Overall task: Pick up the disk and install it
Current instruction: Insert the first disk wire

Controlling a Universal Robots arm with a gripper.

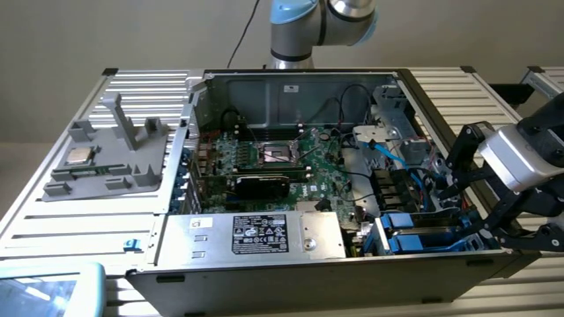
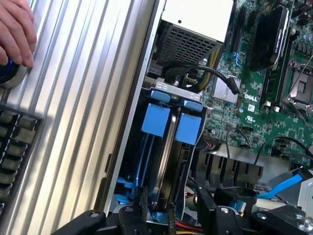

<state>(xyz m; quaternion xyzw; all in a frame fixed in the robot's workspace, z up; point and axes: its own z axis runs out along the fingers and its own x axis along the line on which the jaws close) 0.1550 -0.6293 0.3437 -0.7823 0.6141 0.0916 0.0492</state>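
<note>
The robot's hand (image 2: 173,215) hovers with fingers spread wide, holding nothing. Just beyond them, the blue-framed disk (image 2: 156,122) stands on edge inside the open computer case's (image 1: 264,281) drive bay.

The blue-framed disk (image 2: 156,122) stands on edge in the case (image 2: 122,142), beside the motherboard (image 2: 254,98). The gripper (image 2: 174,208) hangs over it, jaws spread.
</note>
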